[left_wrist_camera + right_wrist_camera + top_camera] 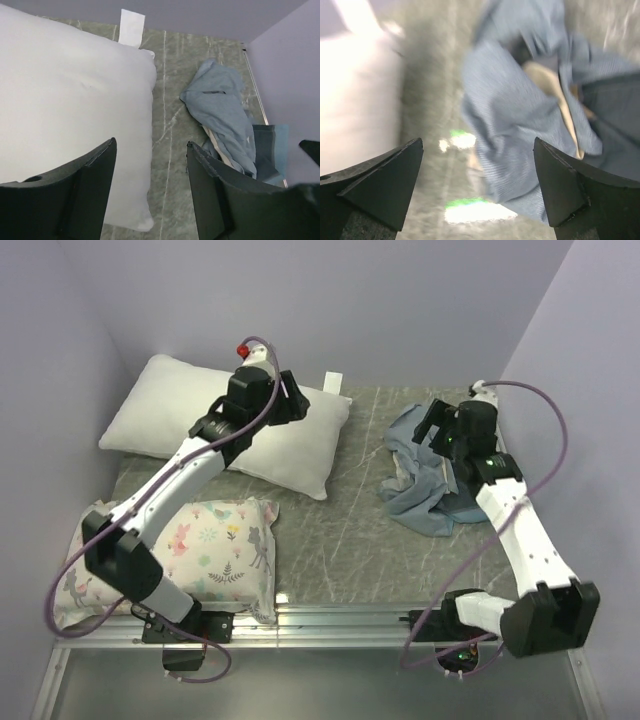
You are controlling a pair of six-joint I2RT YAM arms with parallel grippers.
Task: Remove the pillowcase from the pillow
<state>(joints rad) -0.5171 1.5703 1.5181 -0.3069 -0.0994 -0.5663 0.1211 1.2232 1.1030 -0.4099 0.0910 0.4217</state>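
From where I stand the job looks done: the pillow lies bare and white at about ten o'clock on the table, its small tag poking out at the far edge, and no striped cloth on it anywhere. The pillowcase sits well apart at about two o'clock, a crumpled grey-blue heap (a sliver of tan stripe shows in its folds). The left gripper hangs over the pillow's near corner with its jaws apart and nothing between them. The right gripper hovers above the heap, jaws spread wide; that view is smeared, but it seems to grip nothing. All that is left, I'd judge, is for the arms to pull back.
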